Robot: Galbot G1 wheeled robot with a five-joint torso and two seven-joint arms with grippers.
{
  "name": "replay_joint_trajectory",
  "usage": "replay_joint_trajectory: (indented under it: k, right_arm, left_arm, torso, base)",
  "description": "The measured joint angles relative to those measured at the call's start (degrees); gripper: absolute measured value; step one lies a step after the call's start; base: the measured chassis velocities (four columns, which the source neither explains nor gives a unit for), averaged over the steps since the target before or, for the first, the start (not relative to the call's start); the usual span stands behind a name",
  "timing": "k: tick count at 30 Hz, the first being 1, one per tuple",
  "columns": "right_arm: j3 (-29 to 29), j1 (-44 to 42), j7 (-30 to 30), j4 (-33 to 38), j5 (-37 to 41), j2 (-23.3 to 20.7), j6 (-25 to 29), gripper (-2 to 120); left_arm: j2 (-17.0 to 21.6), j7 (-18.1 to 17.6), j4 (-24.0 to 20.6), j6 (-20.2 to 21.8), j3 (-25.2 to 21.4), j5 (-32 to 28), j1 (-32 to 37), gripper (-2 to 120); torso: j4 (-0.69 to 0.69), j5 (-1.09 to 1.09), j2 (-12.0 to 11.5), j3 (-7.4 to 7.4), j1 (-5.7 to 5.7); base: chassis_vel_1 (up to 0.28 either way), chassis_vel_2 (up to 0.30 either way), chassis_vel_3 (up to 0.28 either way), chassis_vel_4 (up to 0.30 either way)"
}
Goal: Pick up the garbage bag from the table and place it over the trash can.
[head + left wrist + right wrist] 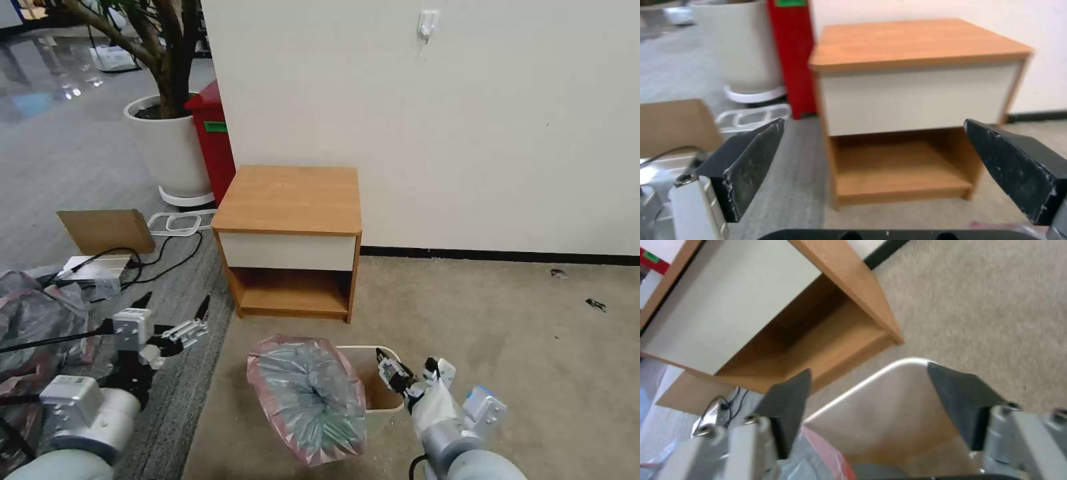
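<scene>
The left gripper (175,312) hangs over the floor, fingers spread and empty. The bag (308,397) covers only the left side of the bin (382,399); its right side gapes. The right gripper (392,371), fingers spread, hovers there. Counter (290,199) bare: pickup done, fitting unfinished.

On the carpet (500,333) stand the table (288,199) and the trash can (380,393), close together.

White wall (467,120), black baseboard (500,255), beige carpet (507,333); potted tree (170,133) left.
</scene>
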Motion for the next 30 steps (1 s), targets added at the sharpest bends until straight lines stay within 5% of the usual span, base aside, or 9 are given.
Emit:
replay_joint_trajectory:
  k: [6,10,20,30]
  right_arm:
    - [1.0,0.0,-0.3,-0.4,-0.8,1.1,0.0,96]
    - [1.6,0.4,-0.5,-0.8,-0.8,2.2,-0.1,99]
    - [4.1,0.4,-2.0,-0.5,-1.0,3.2,-0.5,100]
    - [7.5,0.5,-4.6,-0.2,-2.2,2.7,-0.8,100]
  left_arm:
    - [6.5,1.5,0.0,4.3,7.4,-0.9,-4.3,100]
    - [8.2,1.6,0.0,5.8,12.3,-0.5,-5.2,100]
    - [6.8,0.2,4.6,7.2,22.7,5.3,-7.4,100]
    - [4.9,-7.9,8.6,11.4,32.6,5.7,-11.0,99]
  torso:
    - [-0.01,0.0,0.0,0.0,0.0]
    - [0.0,0.01,0.0,0.0,0.0]
    - [0.0,0.0,0.0,0.0,0.0]
    - [0.0,0.01,0.0,0.0,0.0]
  base:
    - [0.0,0.0,0.0,0.0]
    - [0.0,0.0,0.0,0.0]
    - [0.0,0.0,0.0,0.0]
    - [0.0,0.0,0.0,0.0]
